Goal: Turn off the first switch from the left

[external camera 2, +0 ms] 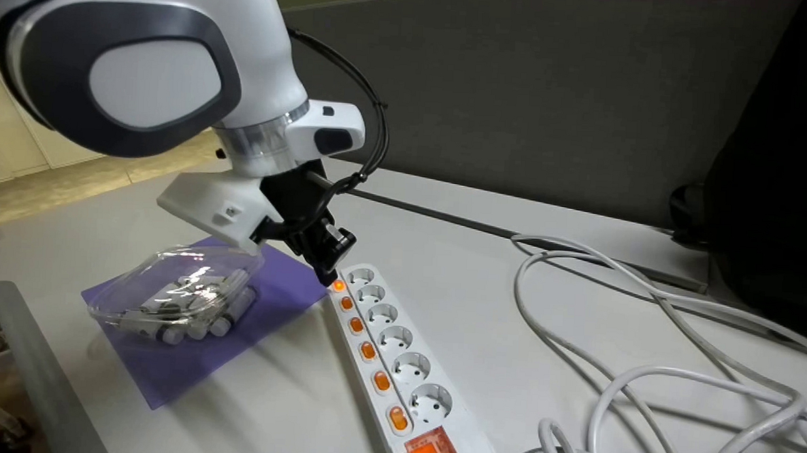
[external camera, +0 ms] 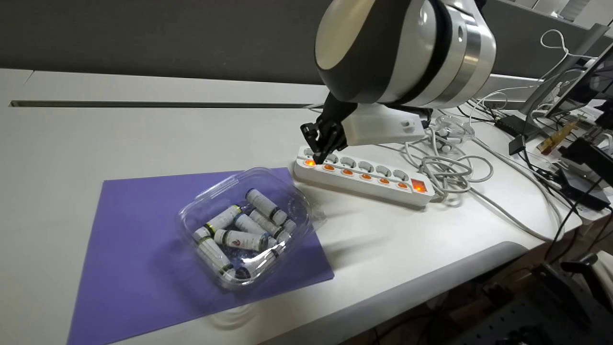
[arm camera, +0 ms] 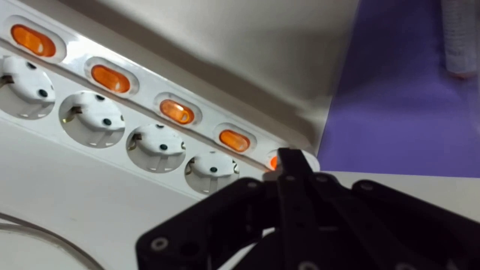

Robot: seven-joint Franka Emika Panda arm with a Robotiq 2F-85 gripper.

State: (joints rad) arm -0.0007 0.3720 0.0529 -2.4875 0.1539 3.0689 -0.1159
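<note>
The white power strip (external camera: 354, 186) lies on the table; it also shows in an exterior view (external camera 2: 465, 448) and the wrist view (arm camera: 145, 92). The first switch from the left (external camera: 310, 163), a small orange-red rocker, is at its far end and glows brighter than the other small switches. It glows in an exterior view (external camera 2: 338, 285) and is partly hidden behind the fingertips in the wrist view (arm camera: 273, 162). My gripper (external camera: 318, 156) is shut and empty, tips pointing down at this switch; it also shows in the wrist view (arm camera: 291, 153). Whether the tips touch the switch I cannot tell.
A clear plastic box (external camera: 244, 230) with several small white bottles stands on a purple sheet (external camera: 129, 249) beside the strip. A larger lit red switch (external camera: 419, 186) sits at the strip's opposite end. Loose white cables (external camera: 448, 170) lie past that end. A grey partition (external camera 2: 518, 88) stands behind.
</note>
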